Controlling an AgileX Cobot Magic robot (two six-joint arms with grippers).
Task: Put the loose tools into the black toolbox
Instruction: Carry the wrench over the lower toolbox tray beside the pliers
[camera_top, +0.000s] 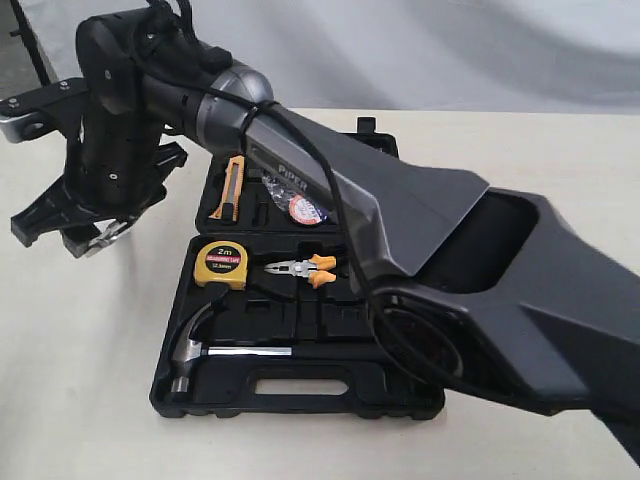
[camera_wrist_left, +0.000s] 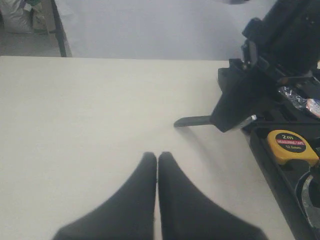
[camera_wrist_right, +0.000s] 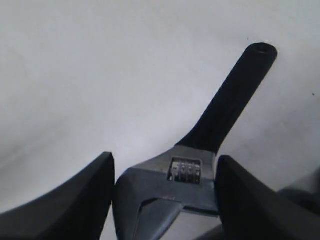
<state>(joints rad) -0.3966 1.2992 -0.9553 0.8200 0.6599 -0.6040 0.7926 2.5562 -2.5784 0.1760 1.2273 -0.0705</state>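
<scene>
Big pale worktop (camera_top: 90, 400), and sitting on its middle is the open toolbox (camera_top: 400, 395), both halves laid flat, the slot handle facing the near edge. The right arm is stretched right across the box, and its pincer (camera_wrist_right: 164, 165) hangs just outside the box, on the side of the worktop's left edge in the exterior view. The hammer (camera_top: 200, 345) is already home in the near half, and the tape roll (camera_top: 304, 209) lies in the far half. That leaves the wrench (camera_wrist_right: 225, 110) as the one to watch, and there it is, head clamped between the right pincer's two pads, black handle poking out free toward the left edge. It looks well clear of the worktop. The left pincer (camera_wrist_left: 157, 160) is pressed together on nothing, parked over bare worktop and well out of the way. Now, to do this step well: keep the wrench high enough for the handle to clear the box rim, then swing it inward over an unfilled recess. Keep it away from the tape measure (camera_top: 222, 263) and pliers (camera_top: 305, 270). Turn the wrist so the handle runs along that recess, and bring it right down low. Only then let the pads part, because dropped from height that long handle would likely tip it out of place.
</scene>
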